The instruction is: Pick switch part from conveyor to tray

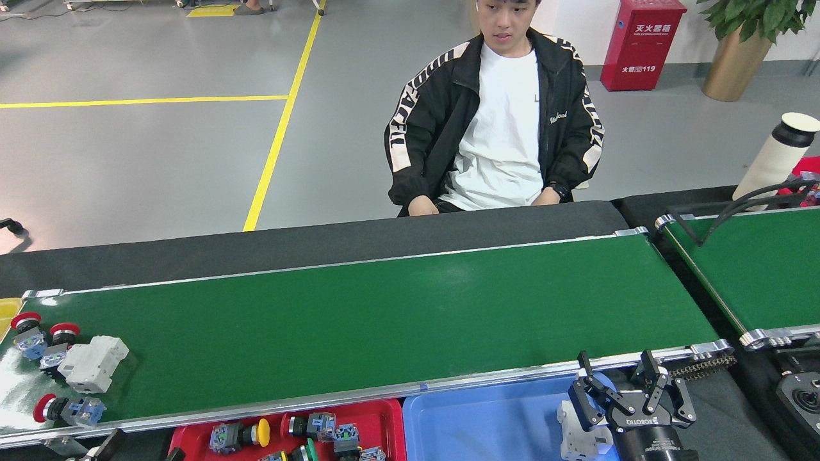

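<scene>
- Switch parts still on the conveyor (384, 307) sit in a cluster at its far left end: a white block-shaped part (91, 363), two red-capped buttons (45, 338) just beside it, and another red-capped button (64, 408) nearer the front rail.
- The right hand (631, 400) hovers over the blue tray (480, 426), fingers spread, with a white part (580, 435) just beside its left finger and apparently resting in the tray; this looks like the hand idling after a placement.
- The left hand is barely in view at the bottom left edge (102, 448); its grip cannot be told.
- A red tray (384, 416) beside the blue one holds several buttons, a yellow-capped one (240, 435) among them.
- Judged next move: keep the right hand still and send the left hand to the left-end cluster, which lies well apart from the right hand and nearer the left arm.
- The white block touches the buttons, so a grasp there calls for fingers closing on one part alone.
</scene>
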### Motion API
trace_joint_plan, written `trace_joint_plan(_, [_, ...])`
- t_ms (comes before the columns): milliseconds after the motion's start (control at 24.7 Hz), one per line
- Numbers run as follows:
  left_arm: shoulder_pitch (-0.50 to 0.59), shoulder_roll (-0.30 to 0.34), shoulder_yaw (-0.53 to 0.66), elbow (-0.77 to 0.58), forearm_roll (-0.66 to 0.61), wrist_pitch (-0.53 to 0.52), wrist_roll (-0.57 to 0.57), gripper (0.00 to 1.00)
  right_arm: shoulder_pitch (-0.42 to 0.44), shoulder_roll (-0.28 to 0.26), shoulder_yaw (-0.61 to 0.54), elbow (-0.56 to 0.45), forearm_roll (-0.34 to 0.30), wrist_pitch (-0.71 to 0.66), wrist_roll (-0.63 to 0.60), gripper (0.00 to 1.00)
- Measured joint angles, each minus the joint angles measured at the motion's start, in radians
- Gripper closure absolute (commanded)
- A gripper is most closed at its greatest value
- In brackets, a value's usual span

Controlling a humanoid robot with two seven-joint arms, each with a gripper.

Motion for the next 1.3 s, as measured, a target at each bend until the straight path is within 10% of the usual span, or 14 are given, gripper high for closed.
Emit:
trace_joint_plan(202, [-0.082,0.028,0.001,0.082,-0.046,0.263,-0.01,0.0,0.002,0.0,-0.016,0.003,0.0,0.005,0.0,0.0])
trace_joint_plan(567, [-0.318,0.21,-0.013,0.4,-0.066,0.361,-0.012,0.02,0.0,0.0,-0.013,0.014,0.0,-0.003,0.0,0.0])
trace_joint_plan(810, [-0.388,0.355,-0.142,0.596,-0.072,0.363,0.001,0.38,-0.005,0.0,-0.001,0.035,0.0,-0.01,0.0,0.0])
trace_joint_plan(972, [-0.396,0.373,-0.158,0.635,-0.059,0.335,0.008,0.91,-0.01,0.0,0.004,0.04,0.0,-0.013,0.0,0.0])
trace_joint_plan(1296, [-0.364,0.364,-0.161,0.575,0.069,0.292,0.004,0.95,-0.011,0.0,0.005,0.041,0.0,-0.013,0.0,0.0])
